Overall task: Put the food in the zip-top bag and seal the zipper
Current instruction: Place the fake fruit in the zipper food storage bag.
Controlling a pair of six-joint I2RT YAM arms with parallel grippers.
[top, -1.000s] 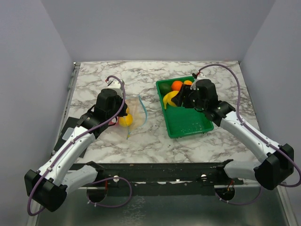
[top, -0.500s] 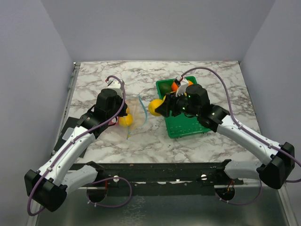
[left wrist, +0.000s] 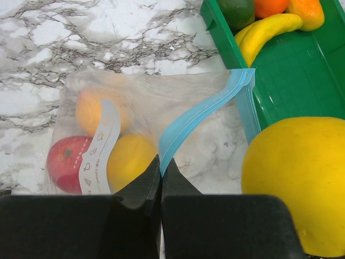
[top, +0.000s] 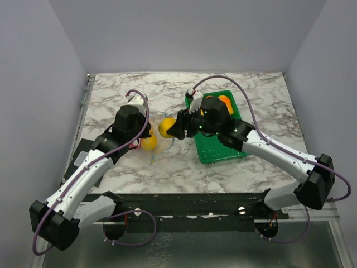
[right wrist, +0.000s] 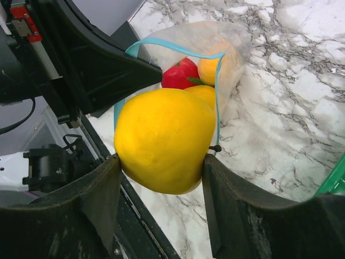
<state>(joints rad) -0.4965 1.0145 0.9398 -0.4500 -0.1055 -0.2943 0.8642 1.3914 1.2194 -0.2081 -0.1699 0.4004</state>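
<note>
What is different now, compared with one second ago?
The right gripper carried a yellow lemon out of the green tray and leftward, up to the mouth of the zip-top bag. The left gripper stayed shut on the zipper; the bag did not move.

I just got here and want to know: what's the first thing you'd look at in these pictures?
The big yellow fruit, held by the right gripper at the open mouth of the clear bag. The left gripper pinches the bag's blue strip, with a red fruit inside. A bright green tray with a banana sits beside it.
</note>
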